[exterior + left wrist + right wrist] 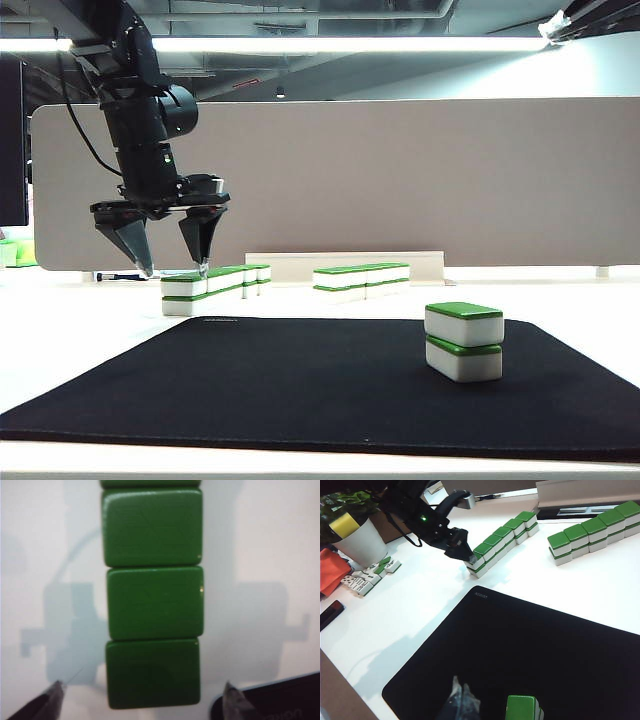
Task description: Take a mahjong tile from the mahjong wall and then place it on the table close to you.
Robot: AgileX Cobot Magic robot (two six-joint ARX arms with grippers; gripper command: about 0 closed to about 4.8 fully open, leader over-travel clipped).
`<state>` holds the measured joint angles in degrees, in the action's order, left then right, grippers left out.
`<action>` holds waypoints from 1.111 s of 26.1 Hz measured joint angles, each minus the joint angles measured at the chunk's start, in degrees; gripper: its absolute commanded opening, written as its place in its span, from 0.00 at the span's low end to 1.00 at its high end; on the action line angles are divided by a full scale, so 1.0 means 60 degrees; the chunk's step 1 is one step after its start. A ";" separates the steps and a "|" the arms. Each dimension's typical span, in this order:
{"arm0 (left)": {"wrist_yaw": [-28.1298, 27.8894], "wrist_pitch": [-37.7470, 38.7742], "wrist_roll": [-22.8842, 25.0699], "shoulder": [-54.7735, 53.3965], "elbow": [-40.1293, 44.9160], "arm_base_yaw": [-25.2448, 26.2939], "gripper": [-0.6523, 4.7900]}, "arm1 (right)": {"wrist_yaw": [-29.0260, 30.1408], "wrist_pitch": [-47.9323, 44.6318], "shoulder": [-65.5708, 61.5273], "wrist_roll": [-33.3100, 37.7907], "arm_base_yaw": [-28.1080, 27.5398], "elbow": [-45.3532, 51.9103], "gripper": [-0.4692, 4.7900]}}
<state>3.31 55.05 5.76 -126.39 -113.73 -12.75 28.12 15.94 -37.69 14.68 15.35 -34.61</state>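
left fingers spread over the end of the mahjong wall

the white surface (90,330) carries a big black mat (300,385), with a grey-beige partition panel (400,180) behind it and ceiling strip lights above. the mahjong wall (215,283) lies at the far left, just beyond the mat's far left corner; a second row of tiles (362,279) lies to its right. a lone two-tile stack (463,341) stands on the mat at the near right.

the left gripper (172,270) hangs point-down over the wall's near end, its fingers (52,700) wide apart on either side of the green backs and holding nothing.

only the right wrist view shows a white cup (359,541), loose tiles (370,576) and an orange cloth (332,570) at the far left. the right gripper (461,700) is held back, away from the stack and out of the exterior view; whether its fingers are apart or together, i cannot tell.
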 measured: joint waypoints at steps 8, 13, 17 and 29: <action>-0.0058 -0.0168 0.0000 -0.0379 0.0000 -0.0259 0.86 | 0.0000 0.0102 0.0000 0.0000 0.0000 0.0000 0.09; -0.0091 -0.0211 0.0000 -0.0630 0.0000 -0.0259 0.84 | 0.0000 0.0222 0.0000 0.0000 0.0000 0.0000 0.09; -0.0102 -0.0306 0.0000 -0.0678 0.0000 -0.0266 0.84 | -0.0004 0.0248 -0.0004 0.0000 0.0000 0.0000 0.09; -0.0160 -0.0426 0.0004 -0.0885 0.0000 -0.0262 0.73 | -0.0004 0.0248 0.0000 0.0000 0.0000 0.0000 0.09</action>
<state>2.35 52.49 5.78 -131.70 -113.73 -14.33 28.10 17.43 -37.69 14.68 15.35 -34.61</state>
